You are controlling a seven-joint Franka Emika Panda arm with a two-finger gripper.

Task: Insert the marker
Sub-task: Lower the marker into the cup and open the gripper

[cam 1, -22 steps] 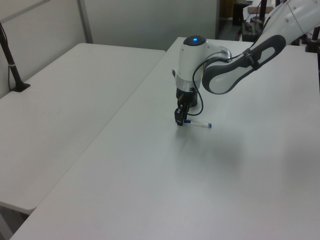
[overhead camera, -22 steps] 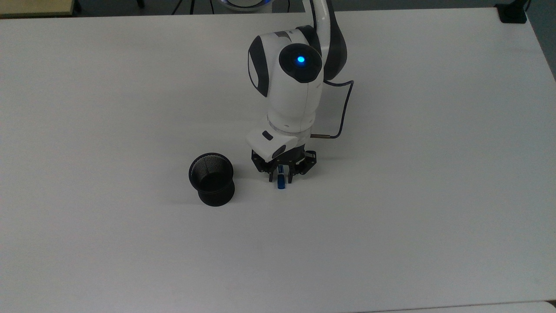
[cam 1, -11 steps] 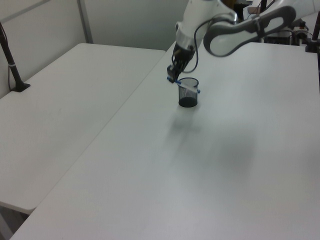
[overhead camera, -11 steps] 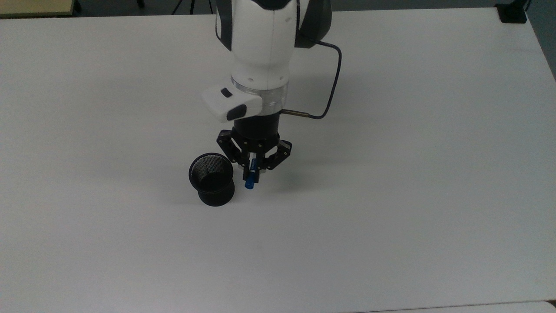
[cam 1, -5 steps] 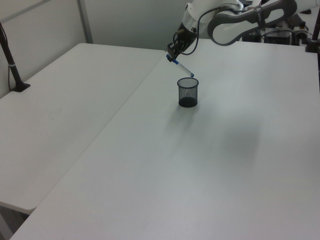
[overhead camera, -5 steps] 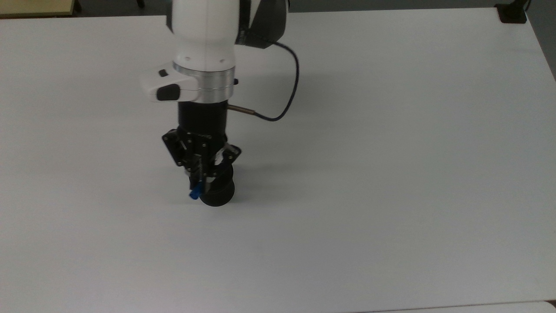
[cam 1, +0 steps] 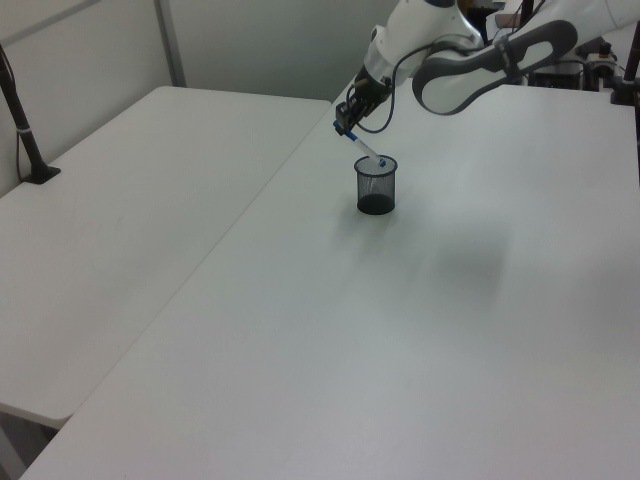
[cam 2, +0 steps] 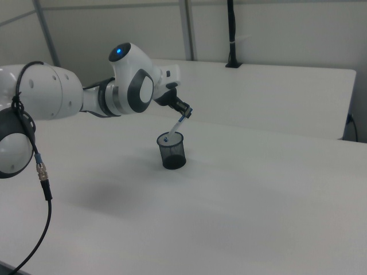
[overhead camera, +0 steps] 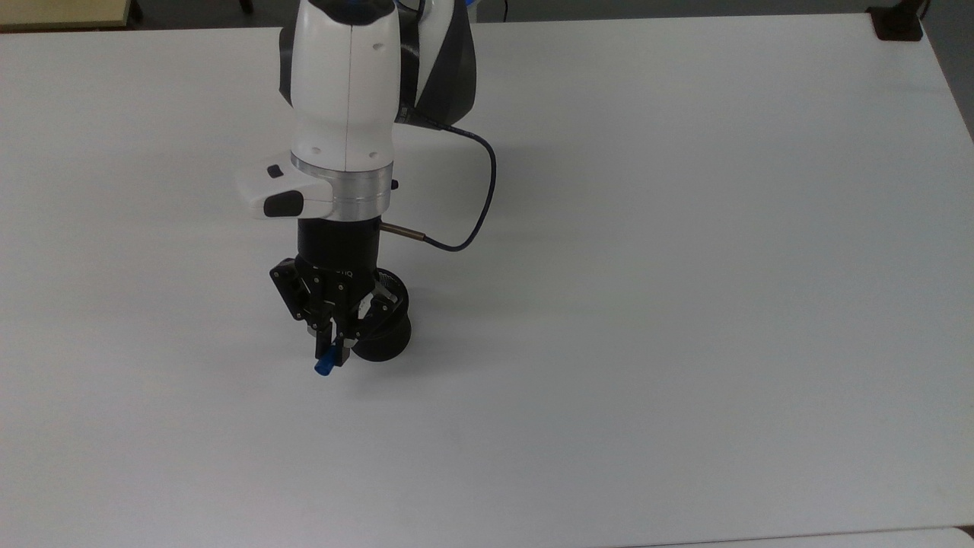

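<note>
The marker, a slim white barrel with blue ends, hangs tilted with its lower tip right at the mouth of the black mesh cup. The tool is clamped on its upper end. Looks like the insertion step is mid-way; next it probably needs lowering or just letting go so it drops in. The cup's a small round wire-mesh thing on a plain matte white table.
</note>
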